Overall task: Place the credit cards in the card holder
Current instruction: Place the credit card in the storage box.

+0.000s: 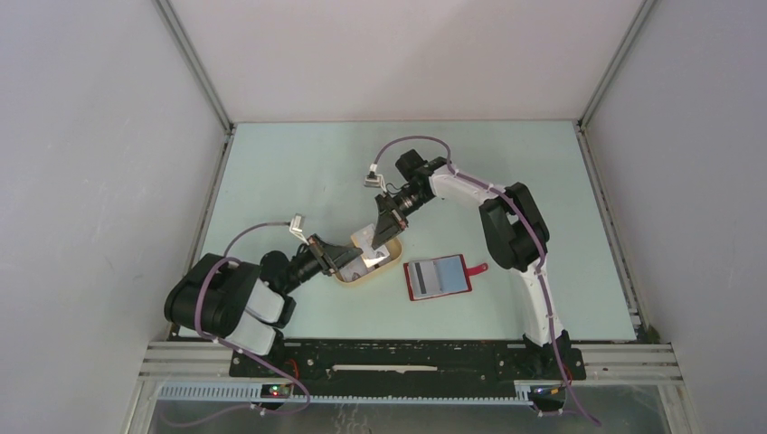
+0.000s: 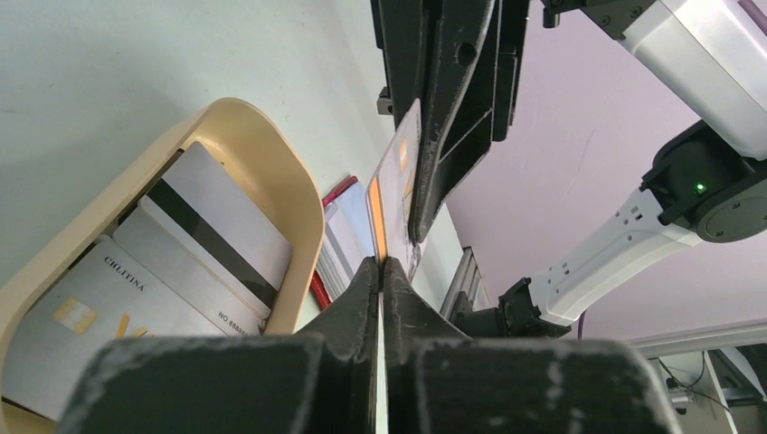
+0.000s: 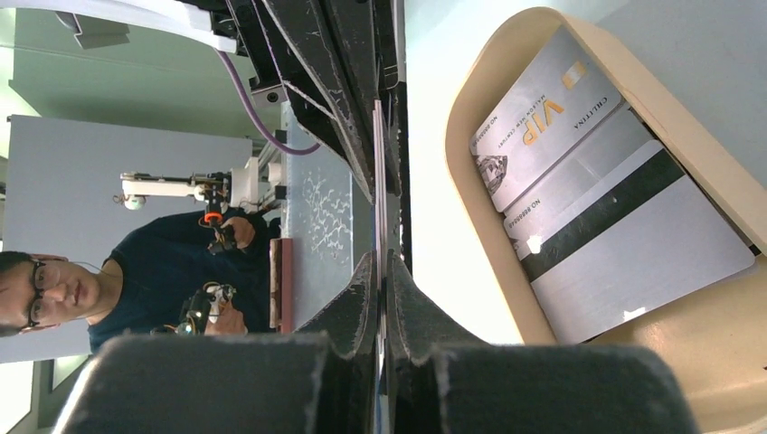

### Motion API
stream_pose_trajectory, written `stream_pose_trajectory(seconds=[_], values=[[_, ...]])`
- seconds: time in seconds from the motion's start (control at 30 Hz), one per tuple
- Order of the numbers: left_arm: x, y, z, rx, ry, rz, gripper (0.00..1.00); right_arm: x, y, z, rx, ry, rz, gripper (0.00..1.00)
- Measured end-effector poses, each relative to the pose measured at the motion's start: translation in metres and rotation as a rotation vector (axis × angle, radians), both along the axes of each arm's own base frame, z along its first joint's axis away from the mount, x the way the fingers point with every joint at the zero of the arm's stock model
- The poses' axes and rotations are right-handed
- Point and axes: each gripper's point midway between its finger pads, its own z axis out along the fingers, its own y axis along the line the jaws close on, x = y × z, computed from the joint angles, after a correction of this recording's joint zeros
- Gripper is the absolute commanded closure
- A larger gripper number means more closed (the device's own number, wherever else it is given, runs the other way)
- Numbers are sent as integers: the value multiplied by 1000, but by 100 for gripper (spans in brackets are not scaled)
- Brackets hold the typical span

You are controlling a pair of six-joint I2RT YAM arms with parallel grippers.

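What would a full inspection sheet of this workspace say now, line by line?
Surface: pale green table, no stains seen.
Job's things: held card roughly flat, close to the beige tray; several silvery cards lying in the tray; red card holder open flat, right of the tray and apart from it.
Clutter: nothing seen.
Grippers: left gripper and right gripper both shut on the held card, from opposite ends.
Cables: purple cables along both arms, off the cards.
Surroundings: white enclosure walls; a person with glasses beyond the table.
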Motion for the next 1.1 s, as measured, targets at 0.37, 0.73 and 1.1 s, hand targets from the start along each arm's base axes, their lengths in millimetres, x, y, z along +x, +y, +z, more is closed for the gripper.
stream_pose_trajectory(seconds=[0.37,0.73,1.1], values=[[-3,-1,8,-8,-31,-19,100,1,-1,2,20,43,-2,68],[-2,0,-2,2,6,-19,100,3,0,-5,-3,54,-12,67],[5,9,-23,34,67,27,100,16,4,-39,-100,59,-57,70]])
